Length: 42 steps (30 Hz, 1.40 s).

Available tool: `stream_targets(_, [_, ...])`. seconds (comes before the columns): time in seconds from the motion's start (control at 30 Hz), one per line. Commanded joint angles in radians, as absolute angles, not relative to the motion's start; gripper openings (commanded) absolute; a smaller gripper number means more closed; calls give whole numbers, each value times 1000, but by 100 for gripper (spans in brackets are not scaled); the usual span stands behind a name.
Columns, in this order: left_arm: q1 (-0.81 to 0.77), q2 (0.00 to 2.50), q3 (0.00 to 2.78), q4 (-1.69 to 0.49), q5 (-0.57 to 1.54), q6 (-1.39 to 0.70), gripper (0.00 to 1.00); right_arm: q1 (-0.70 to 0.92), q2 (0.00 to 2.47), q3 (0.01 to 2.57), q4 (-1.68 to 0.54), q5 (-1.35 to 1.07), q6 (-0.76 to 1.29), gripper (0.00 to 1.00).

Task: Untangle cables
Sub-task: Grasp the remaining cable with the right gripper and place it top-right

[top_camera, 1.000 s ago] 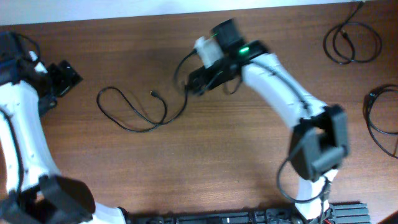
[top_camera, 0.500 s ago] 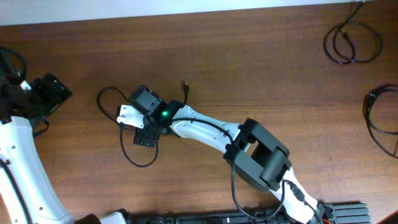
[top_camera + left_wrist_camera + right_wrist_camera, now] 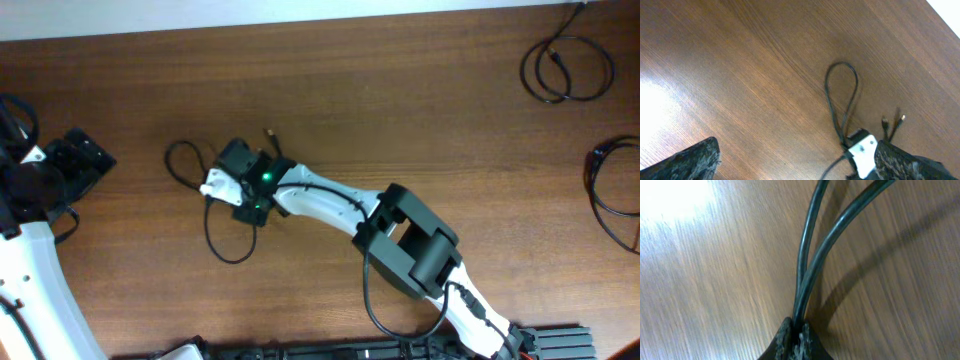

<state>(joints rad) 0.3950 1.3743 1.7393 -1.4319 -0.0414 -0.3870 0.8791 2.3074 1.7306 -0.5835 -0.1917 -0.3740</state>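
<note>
A thin black cable (image 3: 167, 160) lies left of centre on the wooden table, with one small loop and a plug end (image 3: 270, 132) behind. My right gripper (image 3: 247, 208) reaches far left and is shut on two strands of this cable (image 3: 810, 255), pinched at the fingertips (image 3: 796, 330). My left gripper (image 3: 82, 163) hovers open at the far left, apart from the cable. In its view (image 3: 800, 167) the cable's loop (image 3: 842, 85) and plug ends (image 3: 900, 120) lie ahead between its spread fingers (image 3: 695, 160).
Two more coiled black cables lie apart, one at the back right (image 3: 565, 68) and one at the right edge (image 3: 615, 190). The table's far edge meets a white wall (image 3: 300, 10). A black rail (image 3: 545, 335) runs along the front.
My right arm swung from the upper middle to the left, came down on the cable and shut on it. The cable's loop shifted. The left arm rose and shifted a little.
</note>
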Motion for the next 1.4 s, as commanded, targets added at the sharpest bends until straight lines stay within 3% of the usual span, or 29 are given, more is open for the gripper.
stream_targets(0.0, [397, 1363, 1750, -1431, -49, -400, 99, 799, 2214, 1742, -677, -168, -354, 4])
stream_targets(0.2, [397, 1363, 1750, -1431, -49, -400, 99, 461, 2093, 1742, -782, -118, -362, 4])
stream_targets(0.27, [398, 1363, 1750, -1431, -49, -400, 99, 277, 2095, 1742, -749, -120, -362, 4])
stream_targets(0.47, [397, 1363, 1750, -1431, -49, -400, 99, -27, 2126, 1741, -612, -261, -438, 4])
stream_targets(0.6, [397, 1363, 1750, -1431, -49, -400, 99, -73, 2207, 1739, -671, -353, -437, 4])
stream_targets(0.7, [398, 1363, 1750, -1431, -49, -400, 99, -67, 2254, 1737, -749, -232, -363, 4])
stream_targets(0.73, [398, 1363, 1750, -1431, -49, -400, 99, -69, 2260, 1737, -762, -113, -297, 7])
stream_targets(0.77, [397, 1363, 1750, -1431, -49, -400, 99, -73, 2254, 1740, -793, -36, -263, 19])
stream_targets(0.8, [398, 1363, 1750, -1431, -49, -400, 99, -82, 2221, 1747, -869, 2, -253, 98])
stream_targets(1.13, [398, 1363, 1750, -1431, -49, -400, 99, -120, 1681, 1748, -1250, -127, -140, 99])
stream_targets(1.2, [398, 1363, 1750, -1431, -49, -400, 99, -120, 1509, 1732, -1294, -243, -141, 99])
stream_targets(1.37, [398, 1363, 1750, -1431, -49, -400, 99, -118, 1077, 1578, -1356, -261, -40, 98])
